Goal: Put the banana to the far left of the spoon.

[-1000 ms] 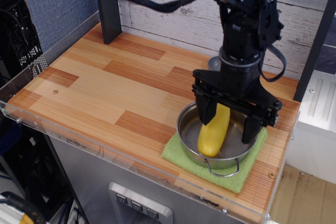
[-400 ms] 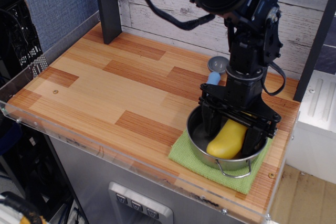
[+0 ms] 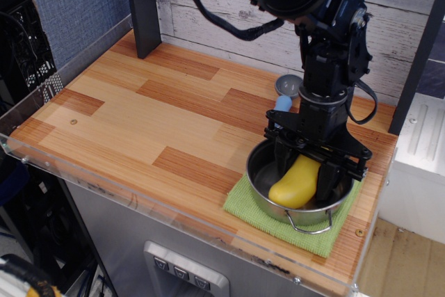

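Observation:
The yellow banana (image 3: 295, 182) lies in the steel pot (image 3: 264, 198) at the table's front right. My gripper (image 3: 309, 174) is lowered into the pot, its black fingers (image 3: 285, 161) on either side of the banana's upper end and closed in on it. The spoon (image 3: 286, 93) lies just behind the pot, its grey bowl near the back wall and its light-blue handle partly hidden by my arm.
The pot sits on a green cloth (image 3: 243, 206) by the front edge. A dark post (image 3: 142, 8) stands at the back left. A clear plastic rim (image 3: 104, 182) runs along the table's front. The wooden tabletop (image 3: 139, 116) stretches to the left.
The gripper has come down into the pot and its fingers have closed in on the banana. The pot and cloth slid slightly right, and the banana turned within the pot.

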{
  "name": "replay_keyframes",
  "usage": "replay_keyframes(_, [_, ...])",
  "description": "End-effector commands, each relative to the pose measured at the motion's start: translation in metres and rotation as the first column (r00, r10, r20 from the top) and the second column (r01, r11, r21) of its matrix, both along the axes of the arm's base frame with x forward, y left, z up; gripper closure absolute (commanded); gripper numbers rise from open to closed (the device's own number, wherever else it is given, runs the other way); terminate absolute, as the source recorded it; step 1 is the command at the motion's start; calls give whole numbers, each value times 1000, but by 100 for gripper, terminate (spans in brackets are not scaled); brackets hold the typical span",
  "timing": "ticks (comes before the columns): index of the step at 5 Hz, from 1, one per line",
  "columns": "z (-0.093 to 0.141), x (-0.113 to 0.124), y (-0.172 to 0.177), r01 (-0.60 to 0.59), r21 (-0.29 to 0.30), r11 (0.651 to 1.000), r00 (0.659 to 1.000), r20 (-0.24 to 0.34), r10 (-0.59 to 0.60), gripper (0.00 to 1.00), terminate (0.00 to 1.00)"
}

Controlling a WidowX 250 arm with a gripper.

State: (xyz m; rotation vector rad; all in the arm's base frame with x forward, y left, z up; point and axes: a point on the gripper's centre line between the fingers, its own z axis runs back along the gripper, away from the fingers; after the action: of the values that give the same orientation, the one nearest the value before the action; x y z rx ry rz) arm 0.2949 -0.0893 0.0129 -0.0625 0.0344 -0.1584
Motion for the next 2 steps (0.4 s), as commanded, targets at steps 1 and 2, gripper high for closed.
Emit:
replay_keyframes(1, [37,10,-2,52,-75,996,996,75,-46,100,0])
replay_keyframes(2, [78,15,0,70,-108,992,987,154,-53,100,0])
